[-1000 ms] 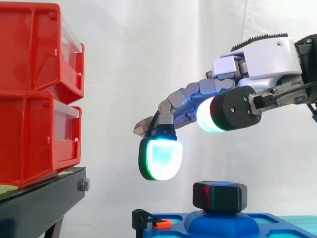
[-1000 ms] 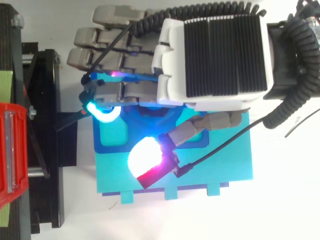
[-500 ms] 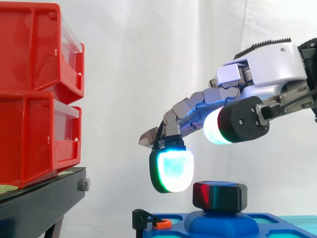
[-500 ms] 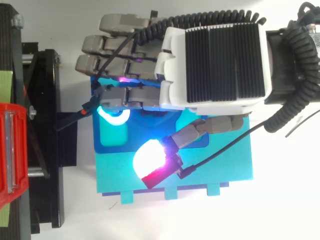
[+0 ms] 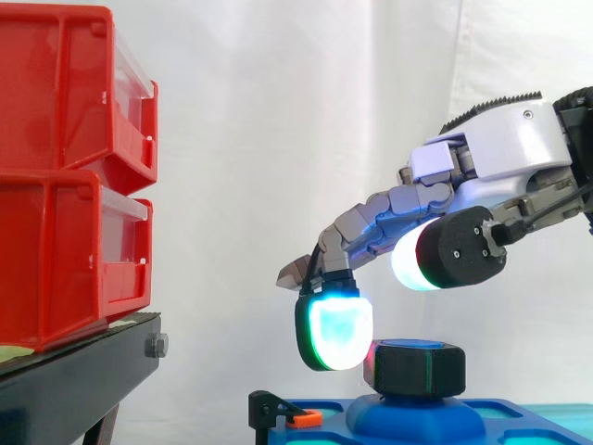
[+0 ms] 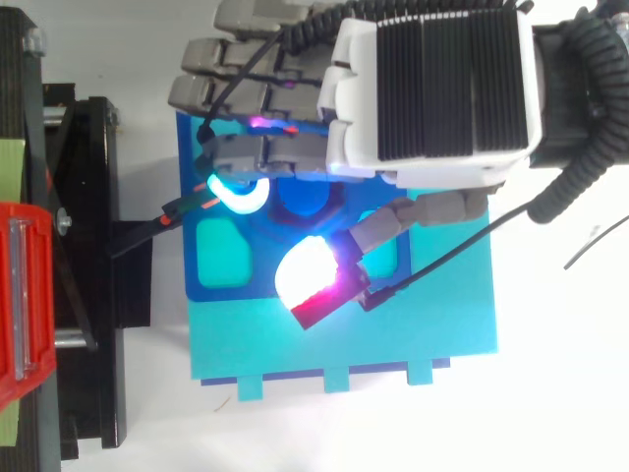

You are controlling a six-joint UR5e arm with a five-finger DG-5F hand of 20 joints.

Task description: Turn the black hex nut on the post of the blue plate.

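The black nut (image 5: pixel 412 368) sits on the post of the blue plate (image 5: pixel 408 422), low down and a bit right of the middle in the side view. The blue top of the post (image 5: pixel 408 345) peeks out of the nut. The plate lies on a flat light blue board (image 6: pixel 393 334). The robot hand (image 5: pixel 500 148) comes in from the right and hangs over the plate. Its fingers are bent a little and spread wide, and they hold nothing. One fingertip (image 5: pixel 335 332) glows pale blue with a green rim. It points down and sits just to the left of the nut, at about the same height. I cannot tell if it touches the nut. The thumb's pad (image 5: pixel 417 264) glows white with a red rim and stays up above the nut, not touching it. From the top, the back of the hand covers the far part of the plate, and the thumb's pad shines white and pink over the near part. A small orange clip (image 5: pixel 301 419) and a small black piece (image 5: pixel 264 408) sit at the left end of the plate. Far to the left, two red bins (image 5: pixel 65 176) are stacked on a black stand (image 5: pixel 65 380). A white curtain (image 5: pixel 259 111) hangs behind it all.
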